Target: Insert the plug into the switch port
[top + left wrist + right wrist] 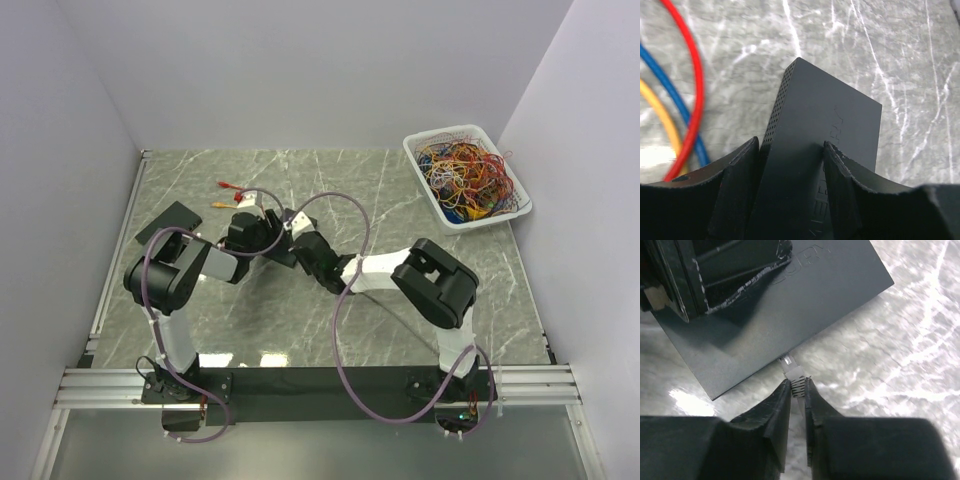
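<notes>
Matte black boxy switch point(826, 114) clamped by left tool point(790, 148), right tool point(797, 386) pinching clear plug point(790, 368) (ribbed).

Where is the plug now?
In the right wrist view, the plug is pinched in the right claw, its tip at the edge of the switch that the left claw holds.

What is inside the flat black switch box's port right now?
The clear plastic plug, pinched in the right gripper, touches the edge of the flat black switch box. The port opening is hidden beneath it, so insertion depth cannot be seen.
</notes>
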Controlling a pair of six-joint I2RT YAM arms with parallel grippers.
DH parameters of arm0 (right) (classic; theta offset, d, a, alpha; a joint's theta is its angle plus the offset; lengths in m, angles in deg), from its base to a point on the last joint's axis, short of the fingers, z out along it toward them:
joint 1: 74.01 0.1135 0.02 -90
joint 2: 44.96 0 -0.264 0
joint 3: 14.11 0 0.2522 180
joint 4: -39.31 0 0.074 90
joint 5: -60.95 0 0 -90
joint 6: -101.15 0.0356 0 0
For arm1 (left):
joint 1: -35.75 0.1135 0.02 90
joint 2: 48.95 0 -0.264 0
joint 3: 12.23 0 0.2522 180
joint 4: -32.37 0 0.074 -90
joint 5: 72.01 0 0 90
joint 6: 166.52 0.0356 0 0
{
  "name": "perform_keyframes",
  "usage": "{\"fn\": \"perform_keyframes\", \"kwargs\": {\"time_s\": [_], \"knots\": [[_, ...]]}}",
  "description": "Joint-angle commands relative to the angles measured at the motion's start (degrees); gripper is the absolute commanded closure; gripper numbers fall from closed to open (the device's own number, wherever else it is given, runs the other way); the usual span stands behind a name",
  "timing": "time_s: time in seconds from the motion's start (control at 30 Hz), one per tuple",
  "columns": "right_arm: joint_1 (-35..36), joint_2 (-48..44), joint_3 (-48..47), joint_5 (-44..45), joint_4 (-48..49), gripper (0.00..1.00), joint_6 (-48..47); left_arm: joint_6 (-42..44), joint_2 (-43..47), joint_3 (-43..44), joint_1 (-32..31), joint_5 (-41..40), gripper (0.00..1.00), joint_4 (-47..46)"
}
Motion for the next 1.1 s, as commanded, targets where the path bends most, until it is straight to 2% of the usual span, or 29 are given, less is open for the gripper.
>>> {"fn": "perform_keyframes", "kwargs": {"time_s": [0.0, 0.03, 0.07, 0.37, 0.63, 1.07], "knots": [[1.7, -5.8, -1.7, -5.3, 19.9, 0.76, 4.7, -6.0, -2.4, 0.3, -7.5, 11.8, 0.42, 14.3], [1.6, -6.2, -1.3, -4.8, 19.4, 0.7, 4.7, -6.1, -2.3, 0.5, -7.5, 11.6, 0.42, 14.6], [1.5, -6.8, -1.2, -4.5, 18.2, 0.69, 4.7, -6.2, -1.8, 0.7, -7.5, 11.7, 0.42, 15.1], [-0.9, -10.2, 0.7, -1.7, 14.0, 0.68, 5.4, -7.5, 1.3, 0.8, -7.5, 11.4, 0.44, 15.1], [-1.4, -16.1, 5.4, 0.4, 13.3, 0.68, 4.9, -5.7, 8.3, 1.3, -7.5, 7.0, 0.43, 20.1], [-1.4, -32.3, 14.8, 4.4, 9.2, 0.68, 10.4, -3.5, 17.8, 2.0, -6.9, -1.4, 0.42, 25.7]]}}
